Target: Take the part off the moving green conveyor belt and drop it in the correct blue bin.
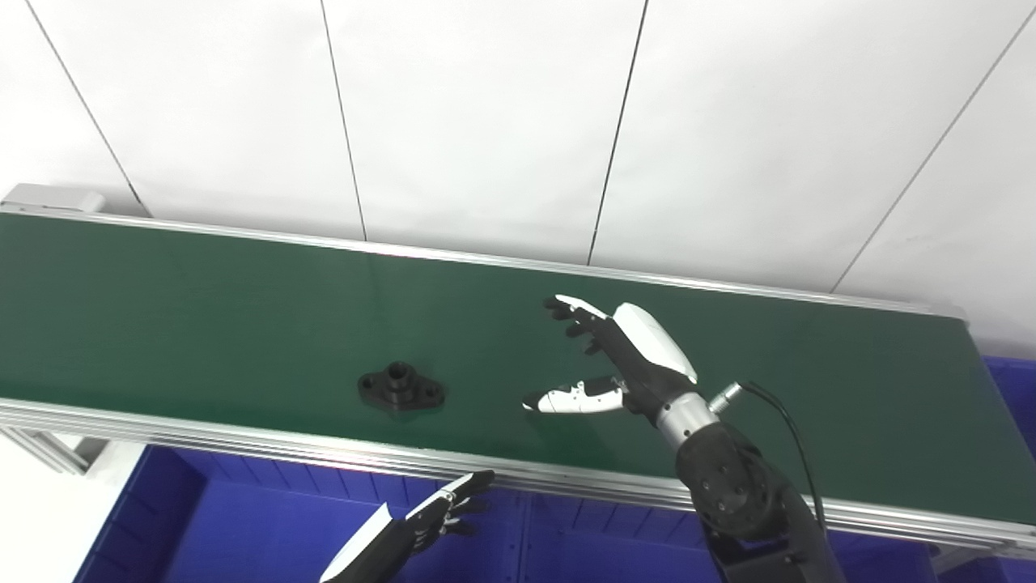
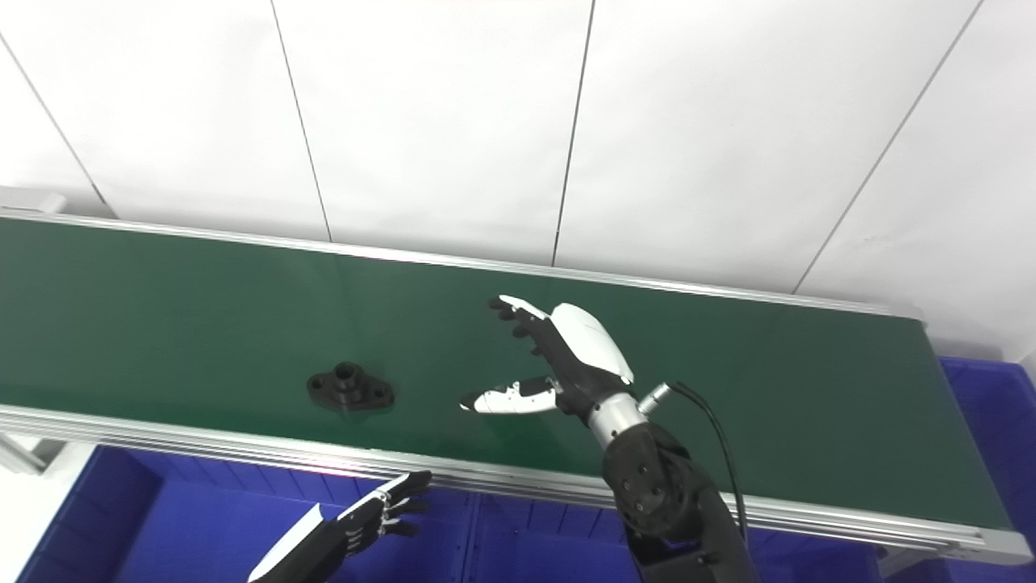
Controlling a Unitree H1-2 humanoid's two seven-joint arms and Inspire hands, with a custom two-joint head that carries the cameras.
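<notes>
A green conveyor belt (image 1: 202, 308) is stretching across the middle of the frame. A black flanged part (image 1: 401, 388) is lying on it, left of centre, near the belt's lower rail. To its right, the right hand (image 1: 623, 356) is hovering over the belt, fingers and thumb spread wide, holding nothing. At the bottom, the left hand (image 1: 437, 512) is hanging over a blue bin (image 1: 243, 526), fingers extended and apart, empty.

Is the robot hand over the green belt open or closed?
Open. The right robot hand has its fingers and thumb spread apart above the conveyor belt, holding nothing; the black part lies apart from it.
</notes>
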